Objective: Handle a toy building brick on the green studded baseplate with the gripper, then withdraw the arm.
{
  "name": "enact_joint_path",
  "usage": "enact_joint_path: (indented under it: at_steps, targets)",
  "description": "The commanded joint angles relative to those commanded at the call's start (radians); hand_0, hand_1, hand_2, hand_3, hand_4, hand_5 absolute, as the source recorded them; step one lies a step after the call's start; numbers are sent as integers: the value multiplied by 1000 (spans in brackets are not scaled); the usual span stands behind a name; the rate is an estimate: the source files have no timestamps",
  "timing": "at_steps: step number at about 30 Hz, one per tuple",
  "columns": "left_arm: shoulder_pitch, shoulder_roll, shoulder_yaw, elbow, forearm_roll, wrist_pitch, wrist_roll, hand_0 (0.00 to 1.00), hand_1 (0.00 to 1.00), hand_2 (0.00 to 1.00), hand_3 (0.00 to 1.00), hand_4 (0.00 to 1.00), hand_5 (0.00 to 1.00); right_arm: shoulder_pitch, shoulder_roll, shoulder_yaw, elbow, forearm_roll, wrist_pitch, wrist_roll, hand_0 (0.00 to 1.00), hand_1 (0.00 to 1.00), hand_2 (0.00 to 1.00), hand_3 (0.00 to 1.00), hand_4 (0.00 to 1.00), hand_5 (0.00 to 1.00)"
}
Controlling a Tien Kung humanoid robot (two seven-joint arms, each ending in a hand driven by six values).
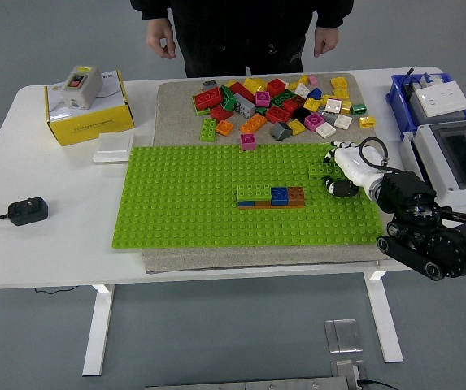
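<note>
The green studded baseplate (pixel 184 203) lies on a grey mat in the middle of the table. A short row of green, blue and brown bricks (pixel 270 196) stands on it, right of centre. My right hand (pixel 337 172) reaches in from the right over the plate's right end. Its white fingers (pixel 349 158) curl around a small green brick (pixel 320 169) that sits low against the studs. Whether the brick is pressed onto the plate cannot be told. My left arm is out of view.
A pile of several loose coloured bricks (pixel 277 101) lies on the mat behind the plate. A yellow box (pixel 89 110), a white lid (pixel 114 148) and a black plug (pixel 28 211) sit left. A blue bin (pixel 428 97) and grey case (pixel 460 158) stand right. A person (pixel 241 32) stands behind the table with their hands down.
</note>
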Motion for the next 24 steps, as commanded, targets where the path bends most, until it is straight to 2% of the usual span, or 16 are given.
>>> enact_joint_path:
  at_steps: [1,2,7,8,13,14,24]
  targets:
    - [0,0,-1,0,0,0,0,665,660,692,720,388,690,0,0,0,0,2,0,0,912,988,998,692,506,352]
    - [-1,0,-3,0,0,-1,0,665,659,692,721,387,693,0,-1,2,1,3,-1,1,912,988,998,648,503,351]
    - [-1,-1,-13,0,0,-2,-1,665,659,692,721,387,693,-1,-3,7,4,8,-5,3,912,988,998,648,503,351]
    - [0,-1,-15,0,0,-3,-1,665,658,691,725,387,699,-1,-3,8,4,9,-6,3,911,988,998,587,500,352]
    - [0,-1,-18,0,0,-3,-1,665,658,691,725,387,699,-2,-6,12,6,13,-8,3,911,988,998,587,500,352]
    - [1,-1,-19,0,0,-4,-1,664,658,691,728,387,703,-2,-6,13,7,14,-8,3,911,988,998,550,493,355]
    - [1,-3,-28,0,0,-4,-1,664,658,691,729,387,704,-1,-19,23,31,17,-13,1,911,988,998,545,490,354]
